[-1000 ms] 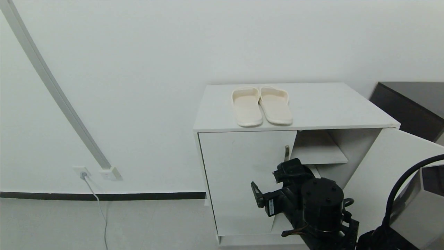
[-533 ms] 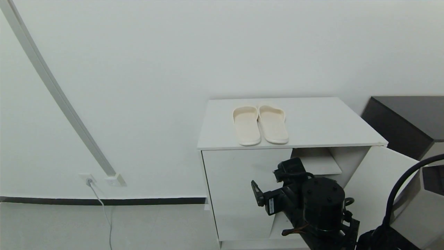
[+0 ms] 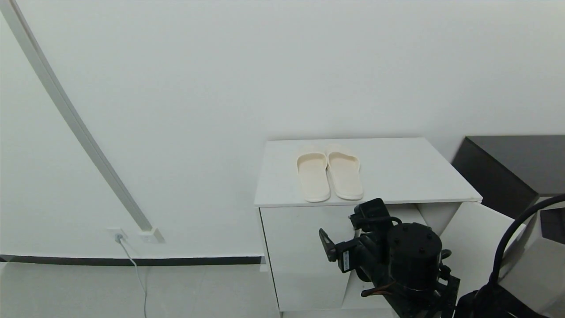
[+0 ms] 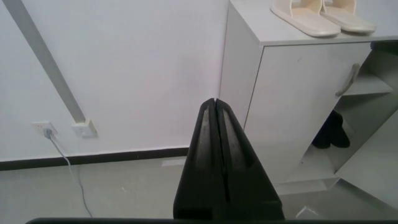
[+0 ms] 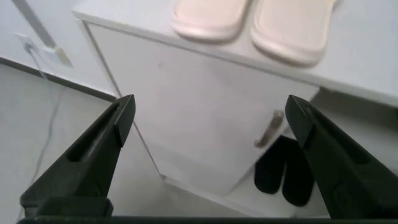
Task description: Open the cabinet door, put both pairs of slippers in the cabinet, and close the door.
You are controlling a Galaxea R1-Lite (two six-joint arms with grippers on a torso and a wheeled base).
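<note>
Our left gripper (image 4: 216,107) has its fingers pressed together; our right gripper (image 5: 209,102) is spread wide before the cabinet (image 3: 397,176). The cream slippers (image 3: 329,174) lie side by side on top, lengthwise front to back, toes toward the wall. The black slippers (image 5: 285,171) sit inside, low down.

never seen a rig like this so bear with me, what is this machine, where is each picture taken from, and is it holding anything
It is a two-armed robot on wheels, and each arm ends in a gripper. The wide picture comes from a camera on its head. The other two come from cameras on its wrists, looking out past the gripper fingers.

In front of it stands a white cabinet with one door swung open. A cream pair of slippers lies on top, and a black pair sits inside, low down.

The left gripper is shut with nothing in it. The right gripper is open, facing the cabinet front. Nothing is held.
</note>
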